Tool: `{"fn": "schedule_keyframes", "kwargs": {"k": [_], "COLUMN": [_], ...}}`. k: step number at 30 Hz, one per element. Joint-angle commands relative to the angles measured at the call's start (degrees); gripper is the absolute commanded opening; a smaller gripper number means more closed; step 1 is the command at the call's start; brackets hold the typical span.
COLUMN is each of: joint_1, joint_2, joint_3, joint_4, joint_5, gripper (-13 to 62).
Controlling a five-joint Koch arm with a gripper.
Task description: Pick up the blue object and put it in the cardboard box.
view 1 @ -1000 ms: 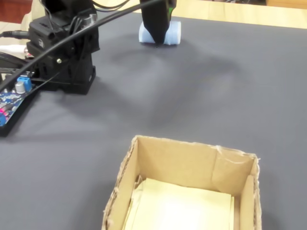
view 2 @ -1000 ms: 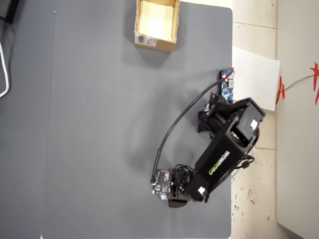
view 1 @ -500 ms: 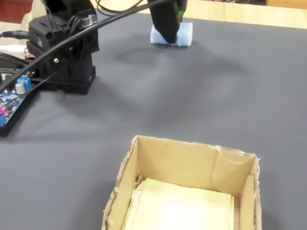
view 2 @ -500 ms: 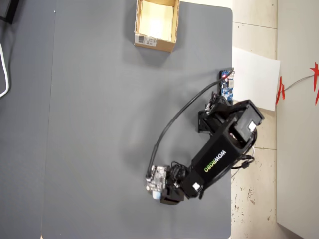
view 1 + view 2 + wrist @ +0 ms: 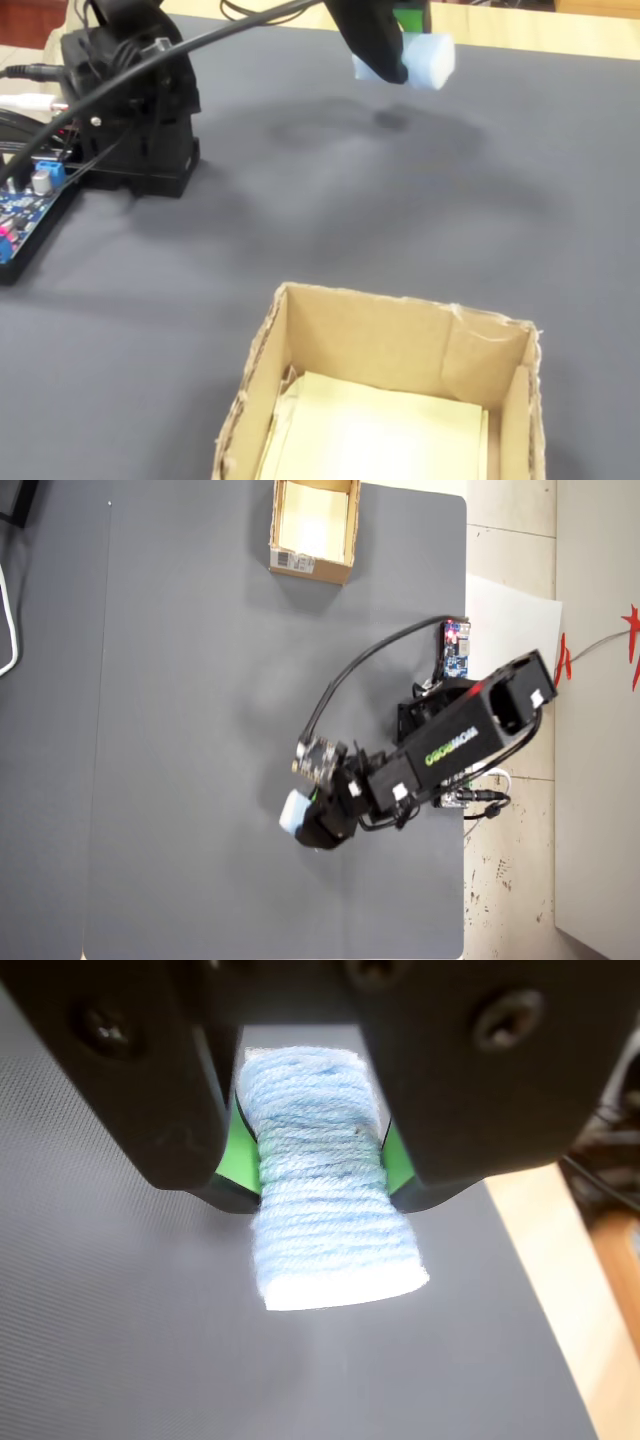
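Note:
The blue object [image 5: 325, 1200] is a pale light-blue yarn-wrapped block, pinched at its middle between the green pads of my gripper [image 5: 322, 1165], which is shut on it. In the fixed view the blue object [image 5: 425, 60] hangs above the dark mat in my gripper [image 5: 405, 45], its shadow on the mat below. From overhead the blue object [image 5: 293, 813] sits at the lower middle in my gripper [image 5: 303, 815]. The cardboard box [image 5: 390, 340] stands open near the camera in the fixed view. From overhead the cardboard box [image 5: 312, 565] is at the top edge, far from the gripper.
The dark grey mat [image 5: 200, 730] covers the table. The arm's black base [image 5: 135, 110] and a blue circuit board [image 5: 25, 205] with wires stand at the left in the fixed view. Overhead, the circuit board [image 5: 455, 650] lies by the mat's right edge.

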State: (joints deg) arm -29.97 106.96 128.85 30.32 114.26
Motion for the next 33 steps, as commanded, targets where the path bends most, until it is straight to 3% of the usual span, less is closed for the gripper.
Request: {"fn": "schedule_keyframes", "kwargs": {"k": [1,17,28,33], "joint_1": [1.9,17.2,35.8,51.6], "joint_2": [3.2,16.2,18.7,17.6], "joint_3": [-1.1,12.8,13.7,10.5], "joint_4": [-5.3,-26.3,-37.1,-39.3], "joint_5": [-1.7,-16.9,-34.0,-43.4], "gripper": [9.1,9.1,9.1,9.1]}}
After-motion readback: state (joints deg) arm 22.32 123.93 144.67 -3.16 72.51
